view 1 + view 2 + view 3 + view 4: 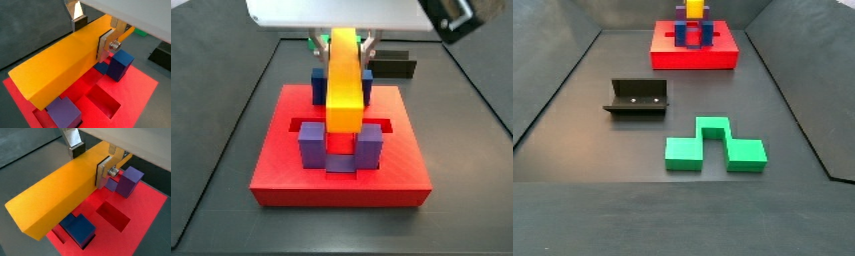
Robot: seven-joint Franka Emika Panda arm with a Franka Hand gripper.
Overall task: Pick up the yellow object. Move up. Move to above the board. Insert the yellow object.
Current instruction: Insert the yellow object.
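Observation:
My gripper (92, 32) is shut on the yellow object (60, 65), a long yellow-orange bar, with a silver finger (105, 46) pressed on each long side. Both wrist views show it (57, 195). The bar hangs above the board (338, 172), a red slab with recessed slots (112, 215). In a side view the bar (344, 85) lies in line with the gap between the purple posts (311, 145) and the blue posts (318, 80), with my gripper (342, 42) above it. In a side view the bar's end (694, 9) shows above the posts on the board (694, 57).
A green notched block (714, 147) lies on the dark floor near the front. The fixture (637, 97) stands left of the middle. A black block (394, 67) lies behind the board. Sloping grey walls surround the floor.

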